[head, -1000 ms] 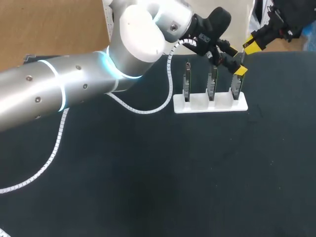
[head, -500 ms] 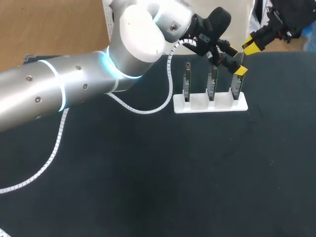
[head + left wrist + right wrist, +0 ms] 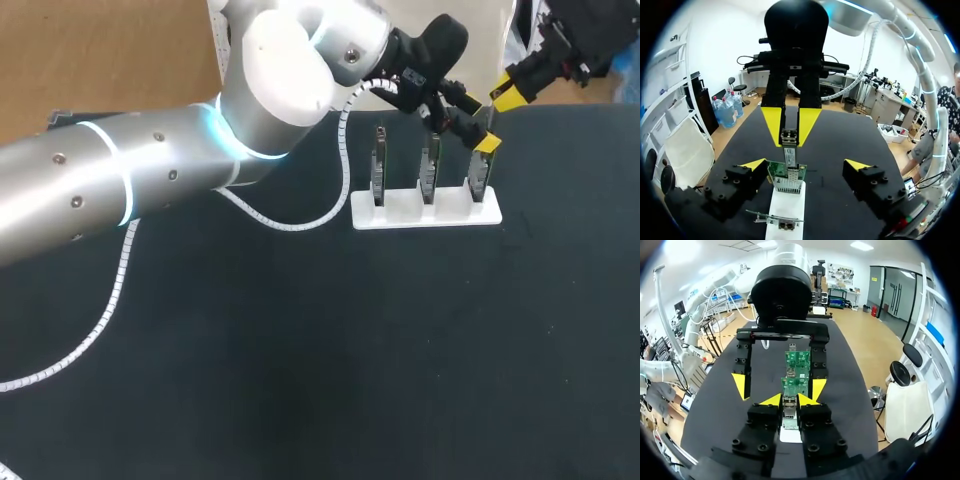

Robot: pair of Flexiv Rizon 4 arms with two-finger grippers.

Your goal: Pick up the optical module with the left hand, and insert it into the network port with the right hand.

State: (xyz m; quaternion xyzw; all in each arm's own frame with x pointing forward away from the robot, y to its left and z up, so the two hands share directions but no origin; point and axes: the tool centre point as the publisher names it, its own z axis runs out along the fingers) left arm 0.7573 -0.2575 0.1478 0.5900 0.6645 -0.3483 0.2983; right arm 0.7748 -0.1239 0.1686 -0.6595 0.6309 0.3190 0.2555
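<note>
The optical module [image 3: 788, 146] is a small metal plug, and my right gripper [image 3: 789, 400] is shut on it. It sits at the top of a green network card [image 3: 786, 178] that stands upright in a white holder [image 3: 425, 213]. That card is the rightmost of three [image 3: 479, 178] in the head view. My left gripper [image 3: 805, 164] is open, one yellow tip on each side of this card, touching nothing. From above, the left gripper [image 3: 475, 122] hangs over the holder's right end, with the right gripper [image 3: 510, 92] just behind it.
Two more upright cards [image 3: 377, 170] [image 3: 428, 170] stand in the holder to the left. My left arm [image 3: 150, 180] spans the table's left half, trailing a white spiral cable [image 3: 110, 300]. The black table [image 3: 400, 350] stretches out in front of the holder.
</note>
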